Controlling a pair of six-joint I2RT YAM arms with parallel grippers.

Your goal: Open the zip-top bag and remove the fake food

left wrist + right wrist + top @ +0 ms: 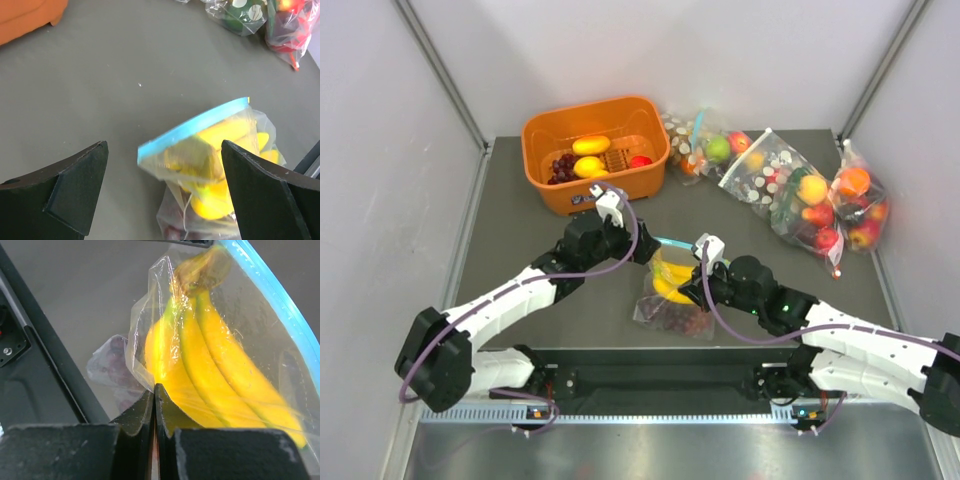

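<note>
The zip-top bag (670, 290) lies at the table's near middle, with yellow bananas (671, 279) and dark grapes (686, 320) inside. My right gripper (693, 289) is shut on a fold of the bag's clear film (142, 367) beside the bananas (210, 365). The grapes (114, 365) sit lower left of it. The blue zip strip (272, 295) runs along the far edge. My left gripper (165, 192) is open, its fingers (75, 185) standing wide on either side of the raised zip strip (195, 127) without touching it. Bananas (220, 150) show through the plastic.
An orange basket (650, 115) holding fruit stands at the back left. Several clear bags of round fruit (790, 190) lie along the back right. The black base rail (660, 375) runs just below the bag.
</note>
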